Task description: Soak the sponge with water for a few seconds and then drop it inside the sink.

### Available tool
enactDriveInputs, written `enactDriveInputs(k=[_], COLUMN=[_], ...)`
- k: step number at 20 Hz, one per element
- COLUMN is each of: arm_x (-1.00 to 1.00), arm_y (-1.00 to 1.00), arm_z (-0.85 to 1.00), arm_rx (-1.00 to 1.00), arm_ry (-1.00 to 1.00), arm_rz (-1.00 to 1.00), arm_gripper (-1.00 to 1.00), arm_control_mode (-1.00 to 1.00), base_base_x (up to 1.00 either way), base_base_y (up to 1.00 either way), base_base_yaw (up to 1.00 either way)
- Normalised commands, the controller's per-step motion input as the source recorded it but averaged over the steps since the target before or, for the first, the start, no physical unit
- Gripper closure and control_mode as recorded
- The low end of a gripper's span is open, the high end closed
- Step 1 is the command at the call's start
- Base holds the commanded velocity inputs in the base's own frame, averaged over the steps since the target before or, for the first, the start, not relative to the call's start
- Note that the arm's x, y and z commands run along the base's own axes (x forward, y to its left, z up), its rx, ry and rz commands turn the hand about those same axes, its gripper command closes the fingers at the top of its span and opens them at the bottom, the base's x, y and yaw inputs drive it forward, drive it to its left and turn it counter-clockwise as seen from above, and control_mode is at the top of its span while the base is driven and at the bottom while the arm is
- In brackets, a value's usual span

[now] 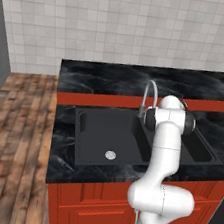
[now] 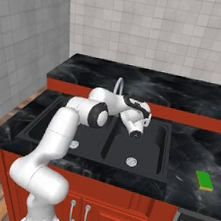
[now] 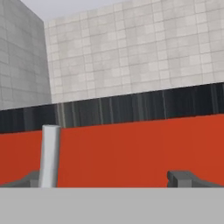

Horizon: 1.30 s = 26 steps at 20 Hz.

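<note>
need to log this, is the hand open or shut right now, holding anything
hand: open, jaws spread wide, holding nothing; the sponge lies on the counter.

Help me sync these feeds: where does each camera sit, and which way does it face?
Left base view: behind the arm's left, looking down at the sink; arm at lower right.
Right base view: behind its right, same sink, sponge on the counter; arm at lower left.
Hand view: on the hand, facing the faucet; open gripper.
Both base views share sink and faucet.

One sponge, one faucet, one sink with two basins.
</note>
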Motion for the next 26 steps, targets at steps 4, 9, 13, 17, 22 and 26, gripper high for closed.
enactDriveInputs(k=[4, 9, 13, 17, 22, 26], arm_x=[0.00, 0.00, 0.00, 0.00, 0.00, 0.00], arm_y=[-0.61, -0.67, -0.66, -0.65, -0.68, -0.69], arm_z=[-0.13, -0.15, -0.17, -0.19, -0.25, -0.28], arm_rx=[0.05, 0.06, 0.06, 0.06, 0.08, 0.09], arm_ry=[0.00, 0.00, 0.01, 0.03, 0.07, 0.10], arm_rz=[0.00, -0.01, -0.01, -0.02, -0.03, -0.03], arm_gripper=[-1.00, -1.00, -1.00, -1.00, -1.00, -1.00], arm_control_mode=[-1.00, -1.00, -1.00, -1.00, -1.00, -1.00], base_base_x=[0.00, 0.00, 0.00, 0.00, 0.00, 0.00], base_base_y=[0.00, 0.00, 0.00, 0.00, 0.00, 0.00], base_base_yaw=[0.00, 0.00, 0.00, 0.00, 0.00, 0.00])
